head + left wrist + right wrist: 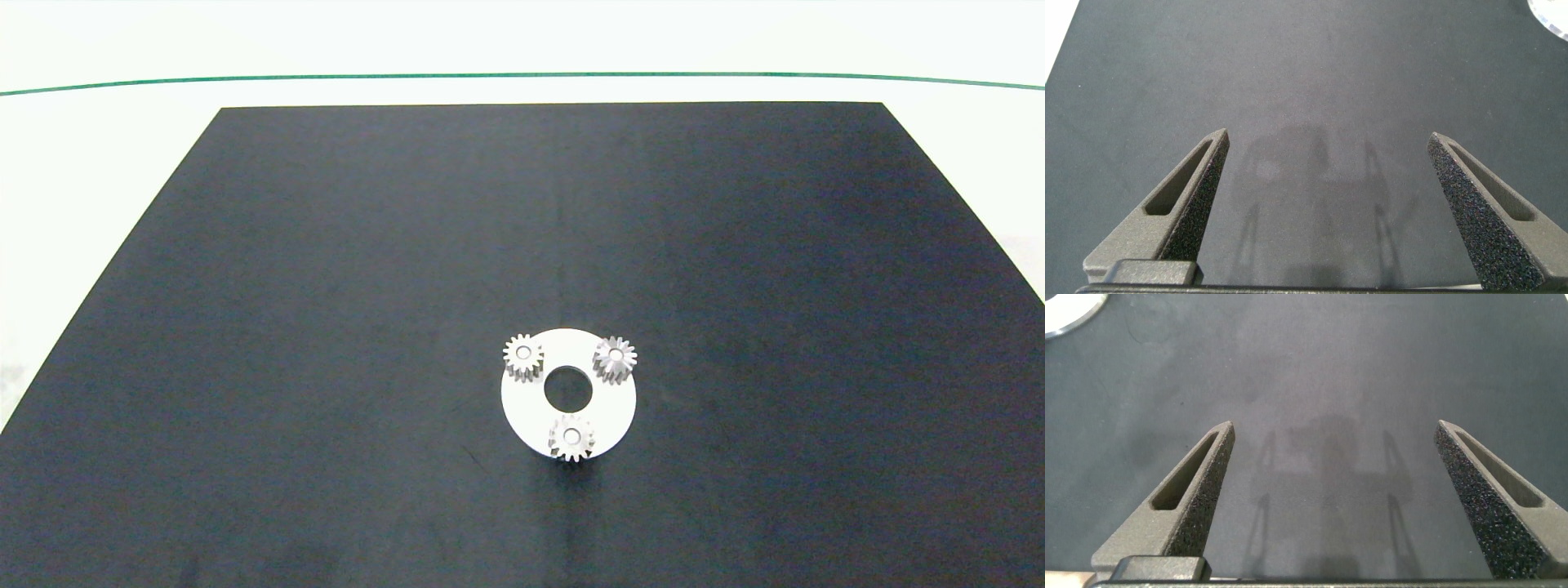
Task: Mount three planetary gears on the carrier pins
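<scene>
Nearest gear and two others sit on the disc; left hand and right hand hover spread apart, empty, over the mat

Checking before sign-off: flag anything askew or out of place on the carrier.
Nothing stands out. All three planetary gears sit on the white disc, one at each pin position. Both end effectors are open over bare mat.

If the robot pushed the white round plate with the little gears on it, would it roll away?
Probably not: the white disc lies flat on the black mat, so it should slide. The three gears sit over its pins, so they would likely ride along.
</scene>
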{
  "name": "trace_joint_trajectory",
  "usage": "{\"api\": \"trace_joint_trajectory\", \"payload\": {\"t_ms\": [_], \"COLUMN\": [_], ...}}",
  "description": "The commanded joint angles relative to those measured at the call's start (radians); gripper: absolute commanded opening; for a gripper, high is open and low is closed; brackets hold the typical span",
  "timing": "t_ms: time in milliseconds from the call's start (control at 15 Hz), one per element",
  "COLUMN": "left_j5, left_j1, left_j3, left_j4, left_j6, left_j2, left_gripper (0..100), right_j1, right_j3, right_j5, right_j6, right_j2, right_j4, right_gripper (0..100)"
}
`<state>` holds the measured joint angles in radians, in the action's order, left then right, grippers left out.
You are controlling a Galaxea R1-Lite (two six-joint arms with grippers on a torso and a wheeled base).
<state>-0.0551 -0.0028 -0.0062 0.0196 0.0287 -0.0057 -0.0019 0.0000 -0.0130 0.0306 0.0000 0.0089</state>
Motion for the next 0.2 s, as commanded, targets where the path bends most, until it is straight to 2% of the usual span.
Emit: {"api": "trace_joint_trajectory", "payload": {"t_ms": [67, 133, 200], "left_j5": [0.003, 0.009, 0.015], "left_j1": [0.001, 0.001, 0.004], "left_j3": [0.0, 0.0, 0.0], "left_j4": [0.002, 0.002, 0.002], "left_j6": [-0.007, -0.024, -0.024], "left_j2": [0.006, 0.006, 0.006], "left_gripper": [100, 100, 100], "right_j1": [0.0, 0.0, 0.0], "right_j3": [0.0, 0.0, 0.0], "right_j5": [-0.001, -0.001, -0.001], "right_j6": [-0.009, -0.011, -0.012], "right_j2": [0.002, 0.002, 0.002], "right_j4": [-0.001, -0.003, -0.003], "right_gripper": [100, 100, 100]}}
